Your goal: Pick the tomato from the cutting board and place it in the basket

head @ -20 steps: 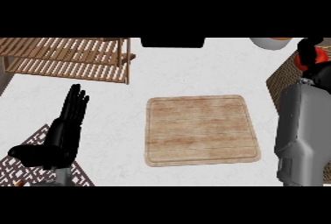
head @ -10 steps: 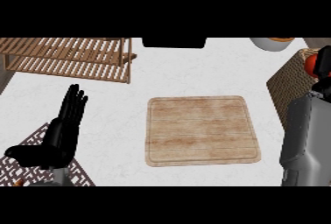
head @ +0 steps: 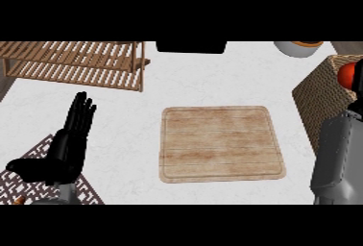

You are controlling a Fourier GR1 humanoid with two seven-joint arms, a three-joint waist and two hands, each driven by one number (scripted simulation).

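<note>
At the view's right edge, the tomato [head: 349, 75] shows as a red round patch over the wicker basket [head: 319, 98], cut off by the frame, so only part of it is visible. The right forearm rises beside it; the right hand itself is only partly in frame, so whether it is curled round the tomato cannot be told. The cutting board [head: 222, 143] lies flat in the middle of the white tabletop [head: 184, 77], bare wood, nothing on it.

Handling, as a judgement: tomato is light, smooth-skinned, somewhat slippery, soft enough to bruise if squeezed. Best hold is across its widest part with fingers and thumb on opposite sides. It is near-round, so no real long axis; which way the stem end points cannot be made out here.

Left hand [head: 67, 144] rests at the lower left, fingers straight and relaxed, pointing up the view, holding nothing, above a patterned mat [head: 28, 185]. A slatted wooden rack [head: 74, 62] sits at upper left, a white bowl [head: 297, 48] at upper right near the basket, a dark object [head: 191, 46] at top centre.

Task looks close to done: tomato over or in the basket, release not confirmed.
</note>
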